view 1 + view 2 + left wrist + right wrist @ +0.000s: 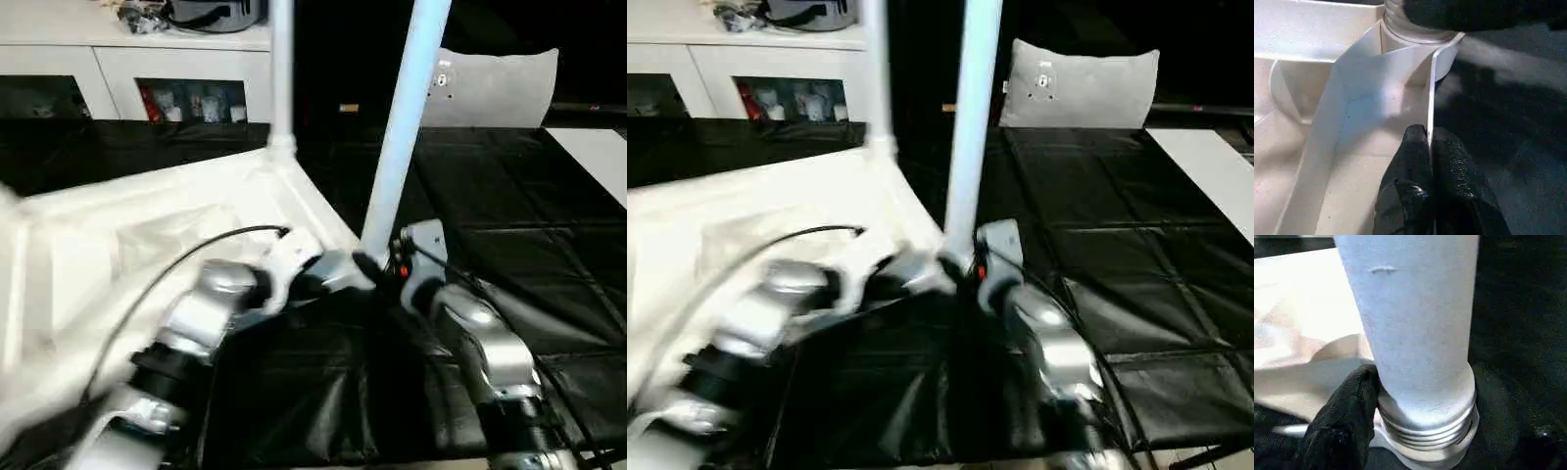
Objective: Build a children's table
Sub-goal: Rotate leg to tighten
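Two legs stand up from the tabletop (147, 225) in the left eye view: a far leg (281, 69) seated in its corner socket, and a near leg (402, 127) leaning a little, its foot at the near corner. By my judgement half the legs are on or going on, and the rest are yet to be fitted. The tabletop lies upside down on a black mat (509, 206). Behind it a white cabinet (147, 59) with cluttered shelves runs along the wall, and a grey bag (500, 88) rests at the mat's far edge.

From the right eye, the right gripper (965, 266) sits at the near leg's base, and a white board (1215, 176) lies on the mat's right side.

At the left wrist, the left gripper (1429, 147) is pinched tight on the tabletop's thin rim (1431, 93), just beside the socket (1415, 41).

At the right wrist, one black finger (1347, 421) presses the near leg's threaded base, whose threads are exposed above the socket, so I judge it not fully screwed home. The jaws stand moderately wide around that leg.
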Tool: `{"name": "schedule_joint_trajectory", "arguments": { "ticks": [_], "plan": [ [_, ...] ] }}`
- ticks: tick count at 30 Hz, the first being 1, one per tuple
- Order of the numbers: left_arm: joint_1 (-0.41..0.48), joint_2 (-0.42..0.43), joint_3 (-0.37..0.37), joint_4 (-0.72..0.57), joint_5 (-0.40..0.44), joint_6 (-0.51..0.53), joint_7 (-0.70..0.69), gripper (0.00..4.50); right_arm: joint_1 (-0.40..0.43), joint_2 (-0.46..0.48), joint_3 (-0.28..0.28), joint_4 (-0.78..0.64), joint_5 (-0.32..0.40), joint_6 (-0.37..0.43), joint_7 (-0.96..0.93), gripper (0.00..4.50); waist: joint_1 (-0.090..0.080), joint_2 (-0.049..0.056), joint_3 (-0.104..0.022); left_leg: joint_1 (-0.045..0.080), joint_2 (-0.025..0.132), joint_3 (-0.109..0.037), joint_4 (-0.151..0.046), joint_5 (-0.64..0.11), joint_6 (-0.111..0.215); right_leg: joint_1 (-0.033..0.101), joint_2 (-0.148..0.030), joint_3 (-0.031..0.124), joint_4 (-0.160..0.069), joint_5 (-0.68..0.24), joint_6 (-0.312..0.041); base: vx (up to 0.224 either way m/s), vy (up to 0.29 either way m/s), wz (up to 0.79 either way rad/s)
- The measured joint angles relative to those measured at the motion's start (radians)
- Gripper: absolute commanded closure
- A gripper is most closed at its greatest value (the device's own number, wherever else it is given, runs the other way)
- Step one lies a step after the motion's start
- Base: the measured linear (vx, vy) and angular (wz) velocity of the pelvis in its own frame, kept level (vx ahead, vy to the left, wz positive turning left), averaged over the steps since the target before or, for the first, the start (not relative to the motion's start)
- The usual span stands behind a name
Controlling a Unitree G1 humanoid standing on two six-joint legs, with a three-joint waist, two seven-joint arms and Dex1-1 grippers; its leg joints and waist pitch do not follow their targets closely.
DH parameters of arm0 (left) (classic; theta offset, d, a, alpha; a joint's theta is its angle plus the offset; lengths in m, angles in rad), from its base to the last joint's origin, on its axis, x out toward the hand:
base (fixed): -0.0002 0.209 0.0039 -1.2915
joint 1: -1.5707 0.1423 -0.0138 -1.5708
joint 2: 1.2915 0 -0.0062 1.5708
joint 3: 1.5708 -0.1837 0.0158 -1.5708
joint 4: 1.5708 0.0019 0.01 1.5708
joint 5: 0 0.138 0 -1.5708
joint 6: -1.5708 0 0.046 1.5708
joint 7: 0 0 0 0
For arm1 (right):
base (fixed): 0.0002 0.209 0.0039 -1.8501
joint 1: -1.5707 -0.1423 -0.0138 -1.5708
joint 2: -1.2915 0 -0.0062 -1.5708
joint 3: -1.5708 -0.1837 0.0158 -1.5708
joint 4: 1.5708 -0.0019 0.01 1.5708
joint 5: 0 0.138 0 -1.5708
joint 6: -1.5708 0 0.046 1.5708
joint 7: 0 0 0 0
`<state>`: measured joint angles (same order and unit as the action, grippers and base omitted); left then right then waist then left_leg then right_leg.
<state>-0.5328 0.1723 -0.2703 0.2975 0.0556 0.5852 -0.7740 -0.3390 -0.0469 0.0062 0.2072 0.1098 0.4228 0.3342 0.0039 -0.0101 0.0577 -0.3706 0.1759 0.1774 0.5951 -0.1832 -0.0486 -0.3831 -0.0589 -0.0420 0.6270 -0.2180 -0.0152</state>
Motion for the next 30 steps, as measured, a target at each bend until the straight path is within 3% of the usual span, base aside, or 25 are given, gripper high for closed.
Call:
{"name": "schedule_joint_trajectory", "arguments": {
  "ticks": [1, 2, 3, 6, 7, 10, 14, 22, 30],
  "plan": [
    [-0.001, -0.003, 0.0, 0.0, 0.0, 0.002, 0.006, 4.5, -0.002, 0.002, -0.002, 0.004, -0.002, -0.008, -0.005, 1.85, 0.001, 0.0, 0.0, 0.0, 0.0, 0.0, -0.002, 0.0, 0.0, 0.0, 0.0, -0.001, -0.001, 0.0, 0.0, 0.0, 0.0, 0.0],
    [-0.002, -0.003, 0.0, 0.0, 0.0, 0.002, 0.006, 4.5, 0.0, 0.005, -0.003, 0.005, -0.002, -0.016, -0.006, 1.29, 0.003, 0.0, 0.0, -0.001, 0.0, 0.0, -0.002, 0.0, 0.0, 0.0, 0.0, -0.001, -0.001, 0.0, 0.0, 0.0, 0.0, 0.0],
    [-0.002, -0.003, 0.0, 0.0, 0.0, 0.002, 0.006, 4.5, 0.001, 0.007, -0.003, 0.006, -0.002, -0.021, -0.009, 1.16, 0.003, 0.0, 0.0, -0.001, 0.0, 0.0, -0.003, 0.0, 0.0, -0.001, 0.0, -0.001, -0.001, 0.0, 0.0, 0.0, 0.0, 0.0],
    [-0.003, 0.001, -0.004, -0.001, 0.009, -0.005, 0.004, 4.5, 0.002, 0.023, -0.008, 0.006, -0.003, -0.026, -0.011, 1.09, 0.001, 0.001, 0.0, -0.001, 0.0, 0.0, -0.003, 0.0, 0.0, -0.001, 0.0, -0.001, -0.002, 0.0, 0.0, 0.0, 0.0, 0.0],
    [-0.003, 0.006, -0.008, -0.001, 0.009, -0.011, 0.001, 4.5, 0.005, 0.022, -0.008, 0.005, -0.003, -0.032, -0.01, 0.78, 0.001, 0.001, 0.0, -0.001, 0.0, 0.0, -0.003, 0.0, 0.0, -0.001, 0.0, -0.001, -0.002, 0.0, 0.0, 0.0, 0.0, 0.0],
    [-0.003, 0.024, -0.019, -0.002, 0.009, -0.029, -0.015, 4.5, 0.015, 0.019, -0.007, 0.001, 0.007, -0.043, 0.019, 0.67, 0.0, 0.001, 0.0, -0.001, 0.0, 0.0, -0.003, 0.0, 0.0, -0.001, 0.0, -0.001, -0.002, 0.0, 0.0, 0.0, 0.0, 0.0],
    [-0.003, 0.057, -0.03, -0.002, 0.006, -0.063, -0.049, 4.5, 0.035, -0.029, 0.011, -0.012, 0.024, -0.056, 0.103, 0.17, -0.001, 0.001, 0.0, -0.001, 0.001, 0.0, -0.004, 0.0, 0.0, -0.001, 0.001, -0.001, -0.002, 0.0, 0.001, 0.0, 0.0, 0.0],
    [0.013, 0.197, -0.044, 0.01, -0.013, -0.21, -0.216, 4.5, 0.073, -0.244, 0.081, -0.05, 0.075, -0.09, 0.441, 0.08, 0.006, 0.0, 0.001, -0.003, 0.001, -0.001, -0.003, 0.0, 0.0, -0.002, 0.001, -0.002, -0.003, 0.0, 0.001, 0.0, 0.0, 0.0],
    [0.025, 0.315, -0.089, 0.027, -0.048, -0.384, -0.473, 4.5, 0.032, -0.387, 0.134, -0.037, 0.094, -0.127, 0.704, 0.08, 0.05, 0.0, 0.001, -0.003, 0.0, -0.001, -0.001, 0.0, 0.001, 0.0, 0.0, -0.002, -0.003, 0.0, 0.0, 0.0, 0.0, 0.0]
  ]
}}
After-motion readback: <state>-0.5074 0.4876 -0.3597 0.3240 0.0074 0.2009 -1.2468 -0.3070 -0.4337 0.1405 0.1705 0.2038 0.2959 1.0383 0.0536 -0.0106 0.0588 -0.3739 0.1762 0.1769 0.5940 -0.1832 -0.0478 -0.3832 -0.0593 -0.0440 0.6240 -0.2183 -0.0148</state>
